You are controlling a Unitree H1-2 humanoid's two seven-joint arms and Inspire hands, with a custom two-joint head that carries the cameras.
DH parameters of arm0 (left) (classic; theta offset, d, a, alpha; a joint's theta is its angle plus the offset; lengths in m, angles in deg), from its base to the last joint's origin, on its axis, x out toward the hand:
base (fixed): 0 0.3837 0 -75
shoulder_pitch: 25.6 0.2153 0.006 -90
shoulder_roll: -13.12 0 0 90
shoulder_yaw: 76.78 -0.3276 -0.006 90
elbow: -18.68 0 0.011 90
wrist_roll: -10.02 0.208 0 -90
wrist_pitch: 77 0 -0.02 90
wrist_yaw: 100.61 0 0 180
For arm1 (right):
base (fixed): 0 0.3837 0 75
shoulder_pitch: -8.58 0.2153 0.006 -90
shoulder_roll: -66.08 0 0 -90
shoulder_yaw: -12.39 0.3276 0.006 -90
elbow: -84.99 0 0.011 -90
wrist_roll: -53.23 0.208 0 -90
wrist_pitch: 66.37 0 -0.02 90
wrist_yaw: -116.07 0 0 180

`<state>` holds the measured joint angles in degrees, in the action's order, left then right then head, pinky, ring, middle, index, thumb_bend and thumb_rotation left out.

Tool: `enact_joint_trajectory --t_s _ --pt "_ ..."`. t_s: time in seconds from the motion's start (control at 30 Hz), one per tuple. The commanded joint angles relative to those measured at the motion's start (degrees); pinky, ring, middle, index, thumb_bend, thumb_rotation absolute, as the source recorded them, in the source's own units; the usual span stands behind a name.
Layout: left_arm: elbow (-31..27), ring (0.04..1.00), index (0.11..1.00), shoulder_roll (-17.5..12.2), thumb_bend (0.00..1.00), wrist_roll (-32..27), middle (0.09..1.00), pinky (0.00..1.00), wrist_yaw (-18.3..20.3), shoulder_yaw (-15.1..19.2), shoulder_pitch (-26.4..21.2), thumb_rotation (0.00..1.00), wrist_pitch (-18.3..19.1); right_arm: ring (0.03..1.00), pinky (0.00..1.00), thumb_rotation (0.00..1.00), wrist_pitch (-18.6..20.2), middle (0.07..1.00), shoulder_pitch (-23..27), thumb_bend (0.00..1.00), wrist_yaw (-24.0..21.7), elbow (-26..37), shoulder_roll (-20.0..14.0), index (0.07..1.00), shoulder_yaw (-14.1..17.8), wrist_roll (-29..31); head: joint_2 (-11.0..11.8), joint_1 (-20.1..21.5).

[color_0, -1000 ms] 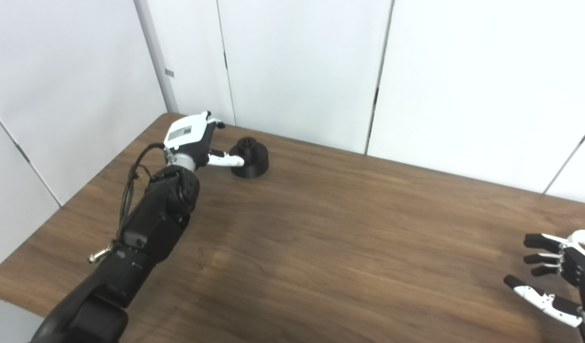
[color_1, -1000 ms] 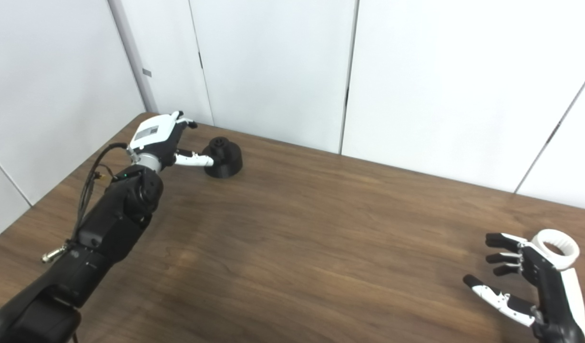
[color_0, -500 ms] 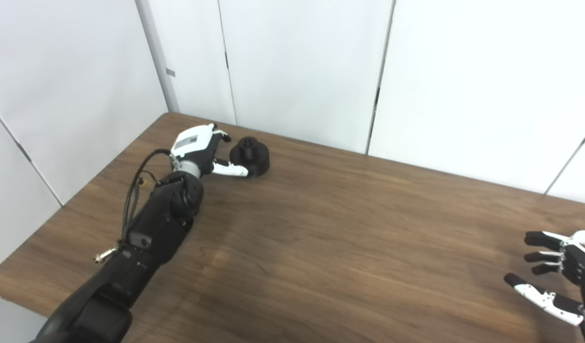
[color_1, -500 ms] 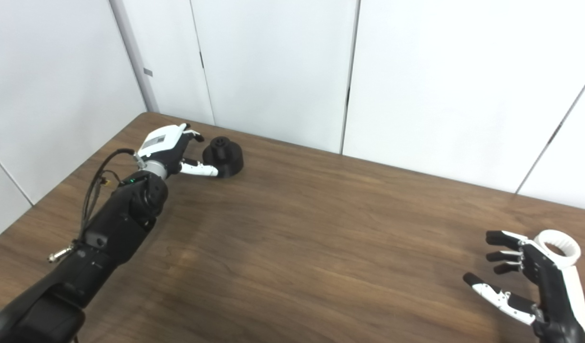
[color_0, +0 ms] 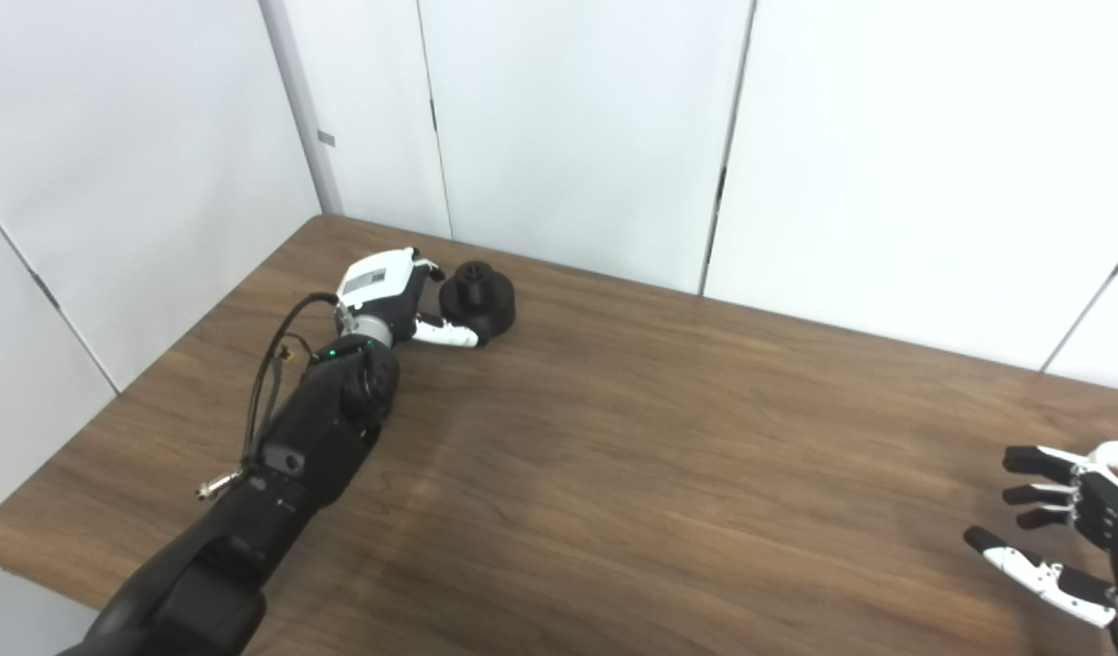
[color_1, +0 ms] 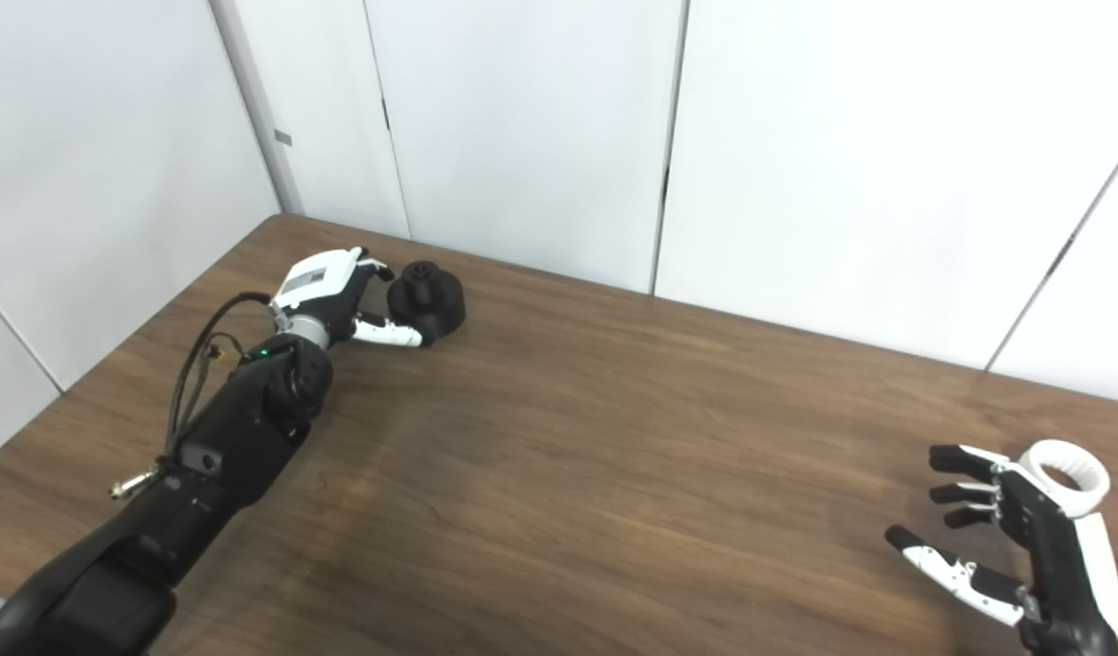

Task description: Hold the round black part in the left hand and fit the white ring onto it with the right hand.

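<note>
step: I'm grasping the black part (color_1: 425, 312) at far left of table (color_1: 613, 474) | left hand (color_1: 335, 296) closing round it, grip unconfirmed | right hand (color_1: 1014, 547) spread, empty, beside ring (color_1: 1064, 474) | next: firm hold, lift

Bare table (color_1: 613, 474) between hands; wall panels (color_1: 522, 137) close behind black part (color_1: 428, 308)

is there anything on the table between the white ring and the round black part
Nothing visible. Only bare wooden table lies between the white ring, beside the open right hand, and the round black part at the left hand.
</note>
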<state>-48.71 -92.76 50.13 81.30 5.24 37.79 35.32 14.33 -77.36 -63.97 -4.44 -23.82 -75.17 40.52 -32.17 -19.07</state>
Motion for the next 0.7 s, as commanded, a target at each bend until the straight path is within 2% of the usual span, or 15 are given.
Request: enact_joint_trajectory --t_s 0.0,0.27,0.67 --pt "0.2 1.000 0.814 -1.0 1.00 0.2 1.000 1.00 -2.9 0.5 -3.7 0.51 -0.7 0.598 0.49 0.05 -1.1 0.698 1.4 0.56 0.3 1.8 -0.7 0.685 0.5 0.3 0.0 -0.1" --pt "2.0 1.000 0.812 -1.0 1.00 0.1 1.000 1.00 -4.4 0.3 -4.8 0.52 -0.9 0.593 0.49 0.05 -2.2 0.695 1.3 0.56 0.4 1.1 -0.9 0.681 0.5 0.2 -0.1 0.2" --pt "4.9 1.000 0.804 -0.4 1.00 -0.5 1.000 1.00 -6.0 -0.6 -6.7 0.50 -2.5 0.592 0.49 0.12 -1.1 0.680 0.4 0.57 0.4 2.5 -0.9 0.656 0.5 -0.7 -0.7 1.0"
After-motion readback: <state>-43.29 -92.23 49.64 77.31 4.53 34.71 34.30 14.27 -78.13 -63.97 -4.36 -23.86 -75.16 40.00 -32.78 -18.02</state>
